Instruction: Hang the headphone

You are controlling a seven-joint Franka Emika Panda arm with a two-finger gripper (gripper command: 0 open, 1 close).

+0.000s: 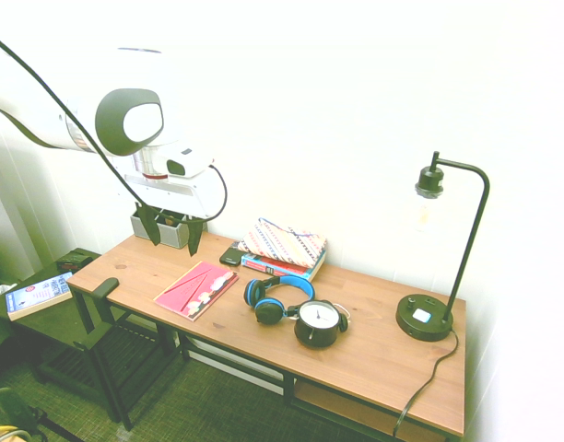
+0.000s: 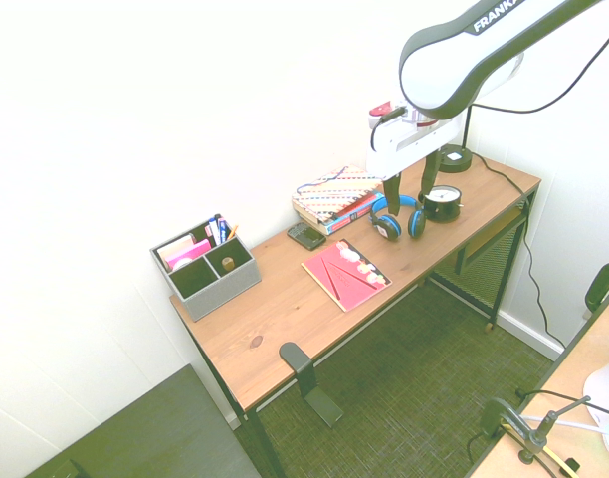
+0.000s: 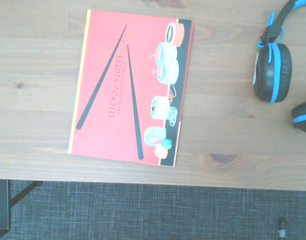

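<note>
Approach step: pincer (image 1: 171,236) released, high at frame left; next, down onto headphone (image 1: 276,298) mid-bench (image 1: 374,354).

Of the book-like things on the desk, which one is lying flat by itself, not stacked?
The red sticky notes booklet with the chopsticks and sushi cover. It lies alone near the desk's front edge, while the patterned notebook sits stacked on other books by the wall.

Wooden desk (image 1: 374,354): headphone (image 1: 275,296), clock (image 1: 318,322), lamp (image 1: 427,315).
</note>
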